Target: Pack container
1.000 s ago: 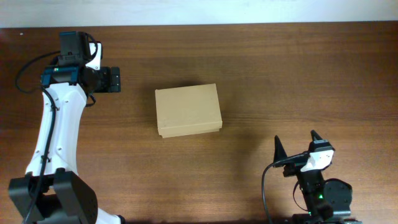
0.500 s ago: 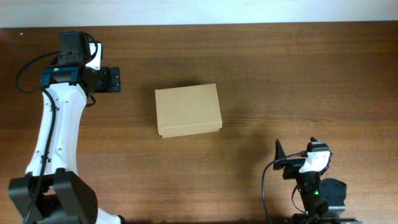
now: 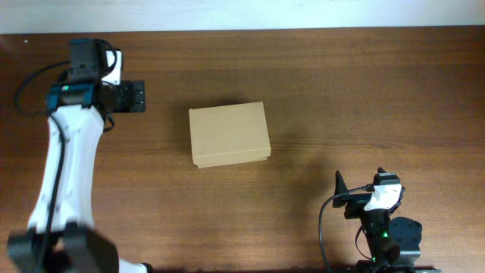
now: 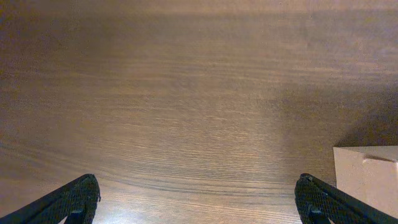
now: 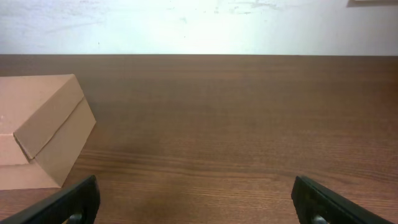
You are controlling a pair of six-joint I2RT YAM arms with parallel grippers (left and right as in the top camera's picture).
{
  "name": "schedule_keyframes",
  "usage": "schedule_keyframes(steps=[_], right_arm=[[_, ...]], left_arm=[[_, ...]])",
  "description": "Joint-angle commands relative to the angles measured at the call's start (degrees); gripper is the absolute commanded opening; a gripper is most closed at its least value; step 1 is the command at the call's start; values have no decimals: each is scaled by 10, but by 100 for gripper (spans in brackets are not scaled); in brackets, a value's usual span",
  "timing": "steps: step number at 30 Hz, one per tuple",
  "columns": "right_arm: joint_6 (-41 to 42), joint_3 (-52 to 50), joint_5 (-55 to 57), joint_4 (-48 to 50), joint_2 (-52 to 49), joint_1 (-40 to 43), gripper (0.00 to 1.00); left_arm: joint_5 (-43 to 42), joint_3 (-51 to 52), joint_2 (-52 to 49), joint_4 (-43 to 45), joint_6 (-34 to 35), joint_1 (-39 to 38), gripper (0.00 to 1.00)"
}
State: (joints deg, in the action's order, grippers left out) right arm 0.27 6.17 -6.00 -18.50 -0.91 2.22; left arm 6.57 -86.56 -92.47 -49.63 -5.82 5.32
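The container [image 3: 229,134] is a plain tan cardboard box with its lid shut, lying in the middle of the brown table. Its corner shows at the right edge of the left wrist view [image 4: 368,176] and its side at the left of the right wrist view [image 5: 38,129]. My left gripper [image 3: 139,97] is open and empty at the back left, well left of the box; its fingertips [image 4: 198,202] are spread wide over bare wood. My right gripper [image 3: 361,180] is open and empty at the front right, its fingertips [image 5: 196,202] wide apart. No green tape roll is in view.
The wooden table [image 3: 341,91] runs to a white wall [image 5: 199,25] at the back. The right arm's base [image 3: 386,239] sits at the front edge. The left arm [image 3: 64,167] stretches along the left side.
The right gripper came down a little a second ago and has stayed put since. The left arm shifted only slightly. The box has not moved.
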Motion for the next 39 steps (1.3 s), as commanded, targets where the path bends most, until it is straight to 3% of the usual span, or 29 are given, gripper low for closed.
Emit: schedule_keyframes(steps=[1,4,8,14,19,26,33,39], right_arm=[[6,-6,9,1,6,5,99],[6,-6,9,1,6,5,99],[6,-6,9,1,6,5,100],[6,-6,9,1,6,5,99],[6,-6,9,1,6,5,99],[6,-6,9,1,6,5,99],[6,-6,9,1,6,5,99],[6,-6,9,1,6,5,99]], left_arm=[[22,14,167,16,-15,-8,100],[-10,76,351,54,-10,-8,100],[-63,219,577,178,-9,-8,100],[-140,464,784,268,-9,-8,100],[-219,607,816,350,-9,-20,100],[-218,734,828,389,-9,-71,100],[-218,807,918,384,-9,-72,100],[-218,810,922,356,-9,-70,100]])
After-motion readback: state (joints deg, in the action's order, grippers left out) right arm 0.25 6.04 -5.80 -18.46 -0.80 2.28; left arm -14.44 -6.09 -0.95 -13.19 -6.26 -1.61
